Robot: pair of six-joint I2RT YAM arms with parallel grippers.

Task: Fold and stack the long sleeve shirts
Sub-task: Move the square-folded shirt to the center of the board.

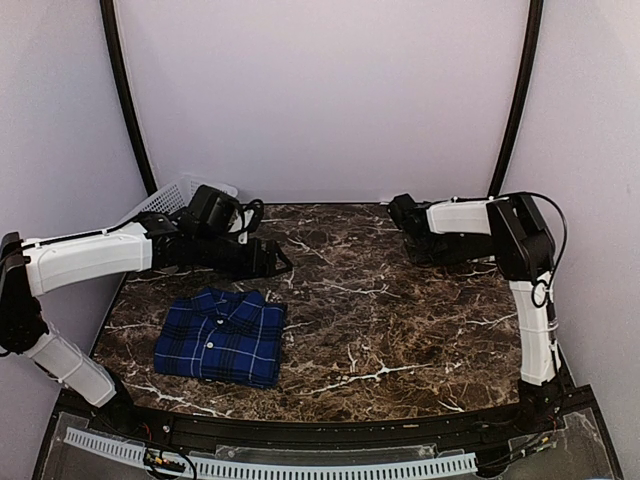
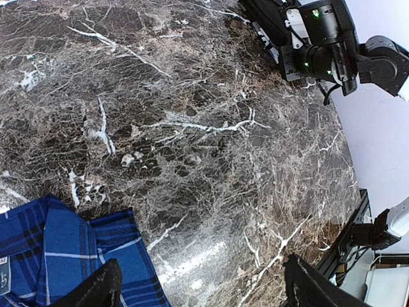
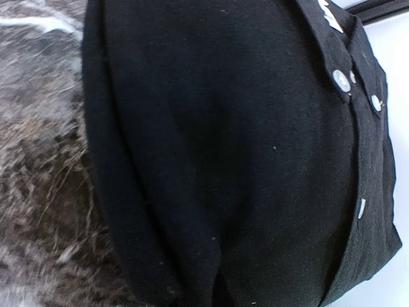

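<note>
The blue plaid shirt (image 1: 221,338) lies folded, collar up, at the front left of the marble table; its corner shows in the left wrist view (image 2: 51,256). My left gripper (image 1: 278,263) hovers behind it, jaws wide open and empty (image 2: 204,288). The black shirt (image 1: 452,248) is bunched at the back right, under my right arm. It fills the right wrist view (image 3: 223,141), its white buttons (image 3: 337,78) at the upper right. My right gripper (image 1: 402,213) sits in this cloth. Its fingers are hidden in the black folds, which draw together at the jaws (image 3: 214,294).
A white lattice basket (image 1: 172,195) stands at the back left corner behind my left arm. Bare marble (image 1: 380,320) lies between the two shirts. The table's front edge has a black rail (image 1: 330,430).
</note>
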